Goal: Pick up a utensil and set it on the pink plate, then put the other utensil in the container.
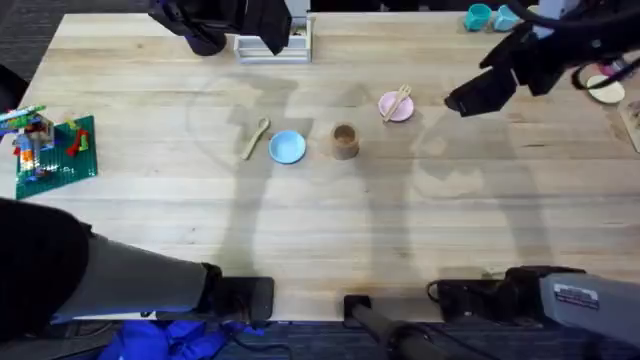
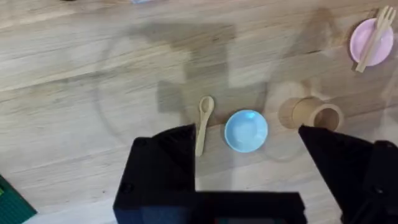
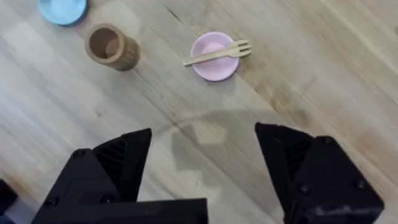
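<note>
The fork [image 1: 400, 100] is lying across the pink plate [image 1: 392, 109], right of centre in the overhead frame, so the first half looks done. The spoon [image 1: 254, 138] is lying on the table [image 1: 320, 220] just left of the blue plate [image 1: 287, 148], with the brown cup [image 1: 344, 140] standing empty between the two plates; that move is left. The left gripper [image 2: 249, 180] is hovering with jaws apart, still well away from the spoon. The right gripper [image 3: 202, 180] is hanging wide open, holding nothing. The right wrist view is showing the cup's hollow inside, which the overhead barely gives.
</note>
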Robot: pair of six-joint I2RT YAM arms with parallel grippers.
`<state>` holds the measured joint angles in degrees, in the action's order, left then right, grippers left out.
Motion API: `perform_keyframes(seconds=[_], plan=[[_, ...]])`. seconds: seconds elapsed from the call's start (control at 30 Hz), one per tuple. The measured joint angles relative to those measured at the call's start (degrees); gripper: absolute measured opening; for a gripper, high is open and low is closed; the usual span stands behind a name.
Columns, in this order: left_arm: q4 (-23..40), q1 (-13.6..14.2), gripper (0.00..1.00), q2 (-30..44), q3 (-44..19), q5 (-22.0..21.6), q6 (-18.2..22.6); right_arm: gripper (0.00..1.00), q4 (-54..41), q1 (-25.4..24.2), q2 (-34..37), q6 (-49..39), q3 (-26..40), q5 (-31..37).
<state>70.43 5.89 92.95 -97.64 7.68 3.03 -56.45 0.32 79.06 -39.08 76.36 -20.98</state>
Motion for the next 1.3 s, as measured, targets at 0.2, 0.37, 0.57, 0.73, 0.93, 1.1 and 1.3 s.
perform_keyframes(seconds=[0.2,0.37,0.57,0.73,0.93,1.1,1.3], plan=[[-1.81,-0.76,0.993,-0.02,1.61,-0.02,0.00,0.995,0.80,0.00,4.59,-0.78,0.00,-4.13],[-4.79,-1.55,0.993,-0.01,6.31,-0.04,0.00,0.996,0.57,0.00,8.27,-1.84,0.00,-8.96],[-6.45,-1.55,0.993,0.00,8.89,-0.06,0.00,0.996,-1.37,-0.02,10.00,-5.07,0.00,-14.60],[-6.82,-1.55,0.993,0.00,8.89,-0.06,0.83,0.996,-2.44,-0.02,10.21,-8.08,0.00,-16.54],[-6.84,-2.85,0.992,0.00,8.89,-0.04,2.67,0.996,-3.38,-0.02,10.21,-11.16,-0.04,-16.45],[-6.84,-5.92,0.993,0.00,8.89,-0.06,3.28,0.996,-3.38,-0.02,10.21,-12.00,-0.04,-16.08],[-6.84,-8.73,0.992,0.00,8.89,0.03,3.48,0.996,-3.41,-0.02,10.21,-12.42,-0.11,-17.68]])
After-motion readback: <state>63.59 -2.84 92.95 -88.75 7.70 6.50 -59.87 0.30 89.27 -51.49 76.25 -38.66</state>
